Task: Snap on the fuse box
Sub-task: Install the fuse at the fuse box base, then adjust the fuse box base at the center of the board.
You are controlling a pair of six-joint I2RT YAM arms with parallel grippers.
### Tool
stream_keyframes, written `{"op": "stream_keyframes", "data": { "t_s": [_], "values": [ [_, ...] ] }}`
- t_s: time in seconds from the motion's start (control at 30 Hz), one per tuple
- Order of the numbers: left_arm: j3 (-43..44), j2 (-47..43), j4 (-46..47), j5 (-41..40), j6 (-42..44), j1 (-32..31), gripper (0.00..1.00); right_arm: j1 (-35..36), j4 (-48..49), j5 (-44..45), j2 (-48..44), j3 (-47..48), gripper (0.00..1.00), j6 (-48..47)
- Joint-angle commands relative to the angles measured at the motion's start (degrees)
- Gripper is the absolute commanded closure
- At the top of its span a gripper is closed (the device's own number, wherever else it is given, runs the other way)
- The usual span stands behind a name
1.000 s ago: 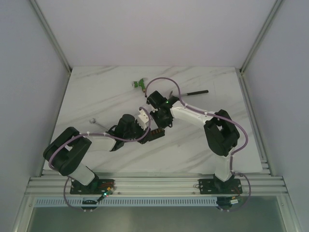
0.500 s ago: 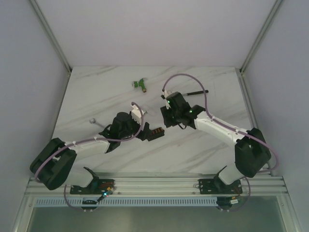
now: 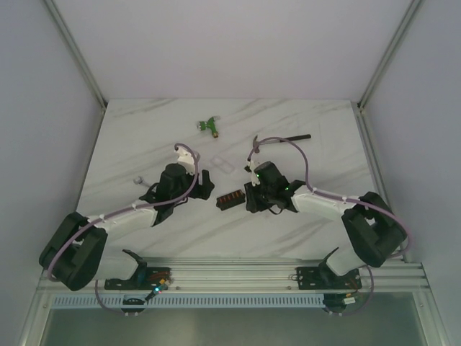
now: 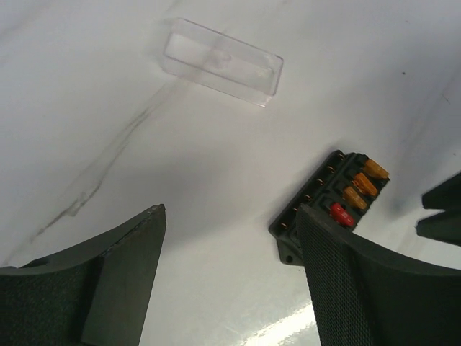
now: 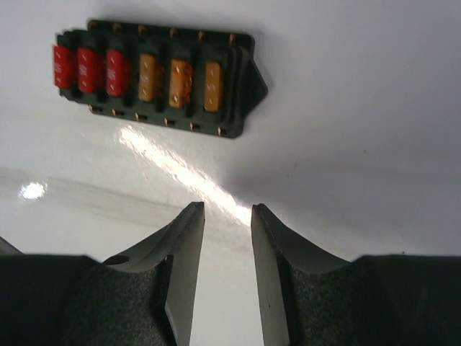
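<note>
one white marble table (image 3: 302, 223) noted under all. found the left gripper (image 4: 229, 238) spread wide and empty, the right gripper (image 5: 227, 216) barely parted, empty too. saw the fuse box (image 3: 230, 198) flat between them, touching neither, fuses up; spotted the clear lid (image 4: 222, 62) just beyond, on the far side.

White marbled table (image 3: 144, 130), fuse box (image 3: 229, 198) at centre, clear lid (image 3: 222, 163) beyond it, green part (image 3: 209, 125) farther back

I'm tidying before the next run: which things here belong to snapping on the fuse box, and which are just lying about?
Job: fuse box; clear lid, probably its cover.
Lying about: green object; black-handled tool; small metal piece.
</note>
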Motion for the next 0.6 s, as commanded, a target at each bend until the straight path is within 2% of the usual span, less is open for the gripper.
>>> {"op": "stream_keyframes", "data": {
  "t_s": [0.0, 0.2, 0.4, 0.57],
  "values": [
    [2.0, 2.5, -1.2, 6.7, -3.2, 0.0, 0.21, 0.1, 5.5, -1.6, 1.2, 2.2, 0.61, 1.2],
    [3.0, 9.3, 3.1, 16.8, -5.7, -0.7, 0.35, 0.0, 5.7, -1.5, 6.1, 4.5, 0.65, 2.4],
    [4.0, 14.1, 5.1, 22.4, -6.4, -2.0, 0.47, -0.4, 5.4, 0.0, 8.8, 6.3, 0.71, 2.1],
    [3.6, 16.3, 8.1, 26.6, -8.6, -3.9, 0.50, -1.2, 5.4, -0.7, 11.4, 9.1, 0.72, 0.5]
  ]
}}
